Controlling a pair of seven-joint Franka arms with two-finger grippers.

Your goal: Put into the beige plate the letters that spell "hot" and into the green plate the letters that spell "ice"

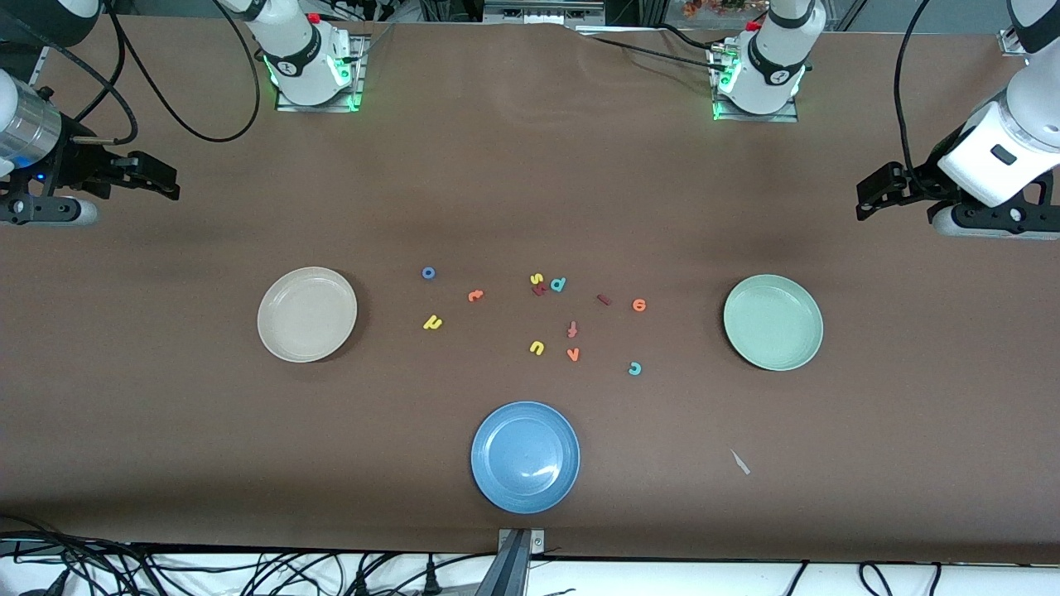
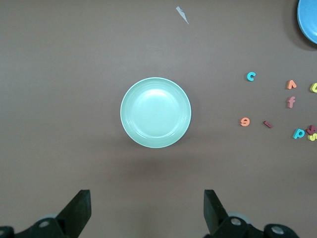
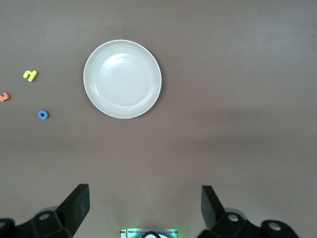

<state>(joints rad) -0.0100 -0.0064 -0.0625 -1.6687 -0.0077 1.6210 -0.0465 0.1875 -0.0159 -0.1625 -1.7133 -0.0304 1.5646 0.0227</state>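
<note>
The beige plate (image 1: 306,314) (image 3: 122,79) lies bare toward the right arm's end, the green plate (image 1: 773,322) (image 2: 155,112) bare toward the left arm's end. Between them lie the blue o (image 1: 428,273) (image 3: 43,115), orange t (image 1: 474,295), yellow h (image 1: 432,322) (image 3: 30,75), dark red i (image 1: 604,300) (image 2: 268,124), orange e (image 1: 638,305) (image 2: 245,121) and teal c (image 1: 634,368) (image 2: 251,76). My right gripper (image 1: 170,184) (image 3: 145,208) hangs open and holds nothing above its end of the table. My left gripper (image 1: 865,203) (image 2: 147,210) hangs open, holding nothing, above its own end.
A blue plate (image 1: 525,456) sits nearest the front camera. Among the letters lie a yellow s (image 1: 536,279), teal d (image 1: 558,284), pinkish f (image 1: 571,329), yellow u (image 1: 537,348) and orange v (image 1: 572,354). A small pale scrap (image 1: 739,462) lies nearer the camera than the green plate.
</note>
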